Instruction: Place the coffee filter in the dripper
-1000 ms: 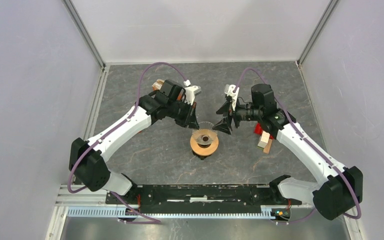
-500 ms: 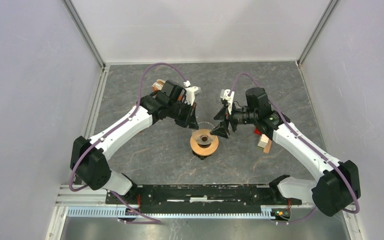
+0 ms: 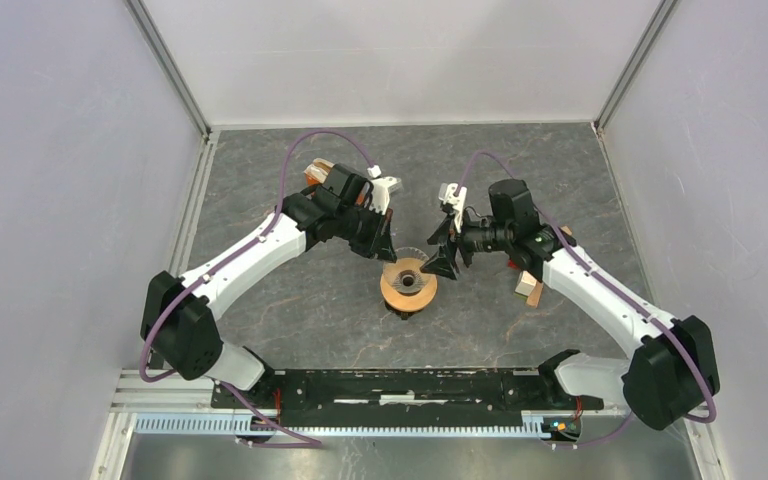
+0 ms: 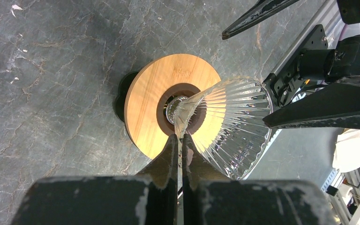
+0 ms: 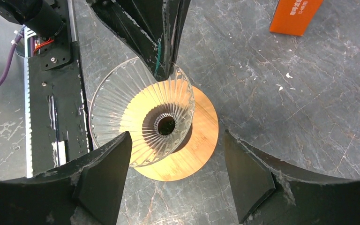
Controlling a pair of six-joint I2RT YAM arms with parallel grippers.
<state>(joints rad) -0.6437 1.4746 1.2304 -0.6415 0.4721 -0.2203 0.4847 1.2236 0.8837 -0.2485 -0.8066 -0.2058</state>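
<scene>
Grey marbled table (image 3: pixel 290 300), left end effector (image 4: pixel 180 138) pinching filter (image 4: pixel 229 126) rim, right end effector (image 5: pixel 176 140) spread beside it.

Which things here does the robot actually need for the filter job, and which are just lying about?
Job:
- dripper with tan wooden collar
- clear ribbed glass filter
- left hand, pinching its rim
- right hand, open, close to it

Lying about:
- orange box
- small pale wooden block

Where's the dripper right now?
Mid-table in the top view, the dripper stands between the arms, the glass filter above it pinched by the left gripper, the open right gripper just to its right.
</scene>
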